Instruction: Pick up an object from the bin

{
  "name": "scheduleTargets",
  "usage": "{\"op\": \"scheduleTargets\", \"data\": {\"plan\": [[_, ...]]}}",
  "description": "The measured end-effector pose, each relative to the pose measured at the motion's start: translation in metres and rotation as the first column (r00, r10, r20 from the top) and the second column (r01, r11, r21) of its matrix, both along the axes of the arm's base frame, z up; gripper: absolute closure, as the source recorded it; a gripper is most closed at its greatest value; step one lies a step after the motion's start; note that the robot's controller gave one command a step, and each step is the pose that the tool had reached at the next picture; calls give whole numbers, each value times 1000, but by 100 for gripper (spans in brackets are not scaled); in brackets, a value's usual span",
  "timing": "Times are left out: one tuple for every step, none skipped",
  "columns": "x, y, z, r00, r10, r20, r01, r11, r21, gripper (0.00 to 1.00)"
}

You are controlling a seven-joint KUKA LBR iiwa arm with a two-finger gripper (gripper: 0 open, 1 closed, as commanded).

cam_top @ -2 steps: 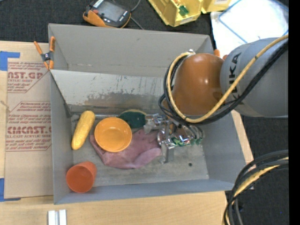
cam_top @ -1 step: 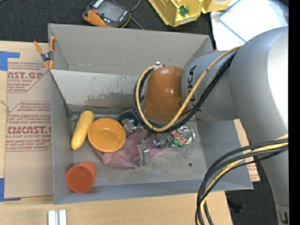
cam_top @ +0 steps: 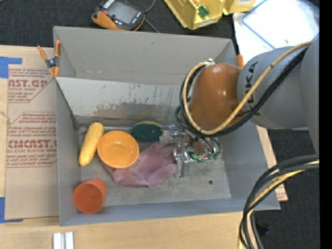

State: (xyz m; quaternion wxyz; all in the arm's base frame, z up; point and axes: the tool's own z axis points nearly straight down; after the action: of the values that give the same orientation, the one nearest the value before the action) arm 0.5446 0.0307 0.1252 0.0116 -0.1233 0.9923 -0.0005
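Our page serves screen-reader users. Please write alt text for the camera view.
The arm's tool is down in a grey metal bin, at the right edge of a crumpled mauve cloth. Left of it lie an orange bowl, a dark green lump, a long yellow toy and an orange cup.

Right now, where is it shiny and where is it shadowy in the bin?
In the camera view, light glints off the arm's orange cover and more softly off the orange bowl. In the same view, the arm seems to shade the bin floor around the gripper, and the dark green thing sits in dimmer light by the back wall.
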Motion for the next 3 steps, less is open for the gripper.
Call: {"op": "scheduleTargets", "data": {"plan": [[31, 70, -50, 978, 208, -13, -208, 978, 6, 0], [20, -7, -19, 1000, 28, -4, -28, 1000, 3, 0], [17, 22, -56, 979, 201, -12, -201, 979, 9, 0]]}}
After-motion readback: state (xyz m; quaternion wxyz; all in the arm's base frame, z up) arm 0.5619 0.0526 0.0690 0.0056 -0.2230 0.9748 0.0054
